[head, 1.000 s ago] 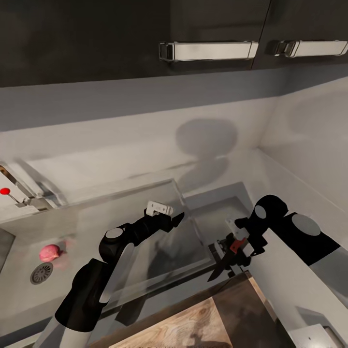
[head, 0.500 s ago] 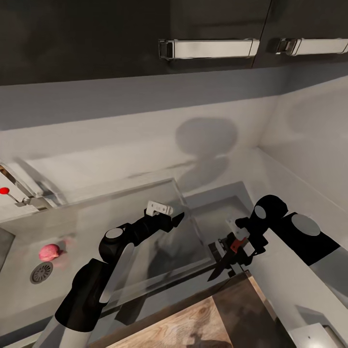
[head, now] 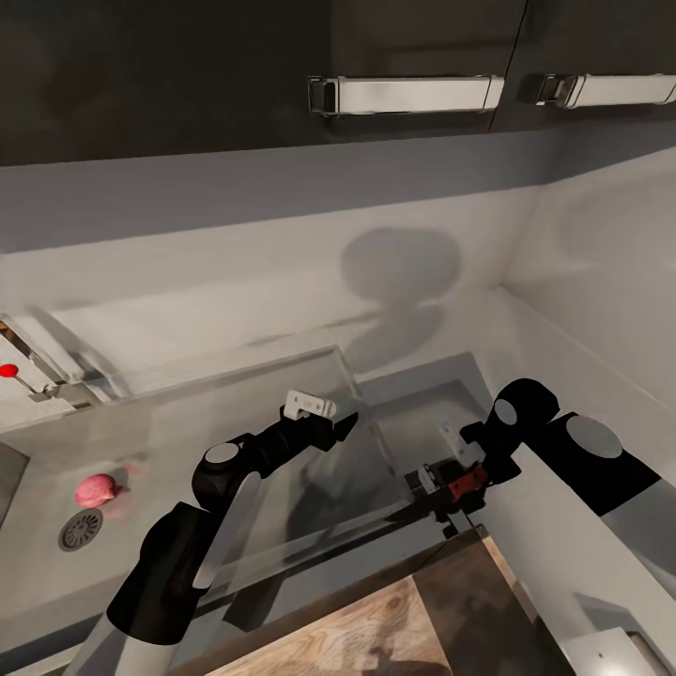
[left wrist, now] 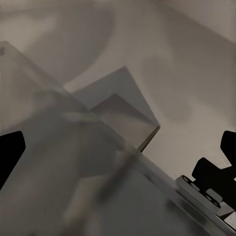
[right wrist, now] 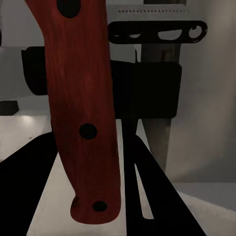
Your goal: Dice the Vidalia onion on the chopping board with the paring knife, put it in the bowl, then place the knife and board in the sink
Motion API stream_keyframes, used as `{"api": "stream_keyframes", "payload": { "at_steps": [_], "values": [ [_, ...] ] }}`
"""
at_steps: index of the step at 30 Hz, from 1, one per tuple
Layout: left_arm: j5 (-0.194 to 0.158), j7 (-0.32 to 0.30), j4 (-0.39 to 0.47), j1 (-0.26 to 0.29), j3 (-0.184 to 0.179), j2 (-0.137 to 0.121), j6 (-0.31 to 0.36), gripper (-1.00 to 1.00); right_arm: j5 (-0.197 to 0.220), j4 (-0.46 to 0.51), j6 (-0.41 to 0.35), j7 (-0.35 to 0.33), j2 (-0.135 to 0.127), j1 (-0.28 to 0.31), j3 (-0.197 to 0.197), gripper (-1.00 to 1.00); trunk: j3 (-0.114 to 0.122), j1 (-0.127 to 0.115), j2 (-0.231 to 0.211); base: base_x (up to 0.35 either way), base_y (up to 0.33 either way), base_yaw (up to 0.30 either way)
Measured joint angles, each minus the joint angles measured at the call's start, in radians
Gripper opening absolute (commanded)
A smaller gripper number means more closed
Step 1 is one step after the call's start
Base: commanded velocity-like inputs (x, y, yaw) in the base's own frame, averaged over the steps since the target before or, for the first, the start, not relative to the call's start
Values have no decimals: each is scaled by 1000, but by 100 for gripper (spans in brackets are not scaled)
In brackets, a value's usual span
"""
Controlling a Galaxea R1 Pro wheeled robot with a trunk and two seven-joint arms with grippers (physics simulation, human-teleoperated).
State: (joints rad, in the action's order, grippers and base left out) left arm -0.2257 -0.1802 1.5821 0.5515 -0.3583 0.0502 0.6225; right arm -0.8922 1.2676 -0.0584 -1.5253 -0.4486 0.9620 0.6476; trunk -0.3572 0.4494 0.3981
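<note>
The pinkish-red Vidalia onion (head: 96, 490) lies in the sink (head: 47, 451) beside the round drain (head: 80, 530). My right gripper (head: 449, 490) is shut on the paring knife (head: 467, 482), held just past the far edge of the chopping board (head: 376, 629). The knife's red riveted handle (right wrist: 83, 113) stands between the black fingers. My left gripper (head: 343, 427) hovers open over the clear glass panel, far from the onion, its fingertips (left wrist: 11, 152) spread wide. A corner of the white bowl (head: 610, 652) shows at the lower right.
The chrome tap (head: 42, 380) with its red dot stands at the far left. The grey countertop (head: 451, 329) runs into a corner where two walls meet. Dark upper cabinets with steel handles (head: 404, 97) hang overhead.
The paring knife has swung in my right gripper: its blade pointed down toward the board before and now lies nearly level. The left arm and the onion have not moved.
</note>
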Motion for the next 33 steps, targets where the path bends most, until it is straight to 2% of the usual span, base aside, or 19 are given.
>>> {"api": "stream_keyframes", "payload": {
  "at_steps": [33],
  "values": [
    [0,-1,0,0,0,0,0,100,-3,1,-1,2,0,0,-8,-100,49,0,0,0,0,0]
  ]
}}
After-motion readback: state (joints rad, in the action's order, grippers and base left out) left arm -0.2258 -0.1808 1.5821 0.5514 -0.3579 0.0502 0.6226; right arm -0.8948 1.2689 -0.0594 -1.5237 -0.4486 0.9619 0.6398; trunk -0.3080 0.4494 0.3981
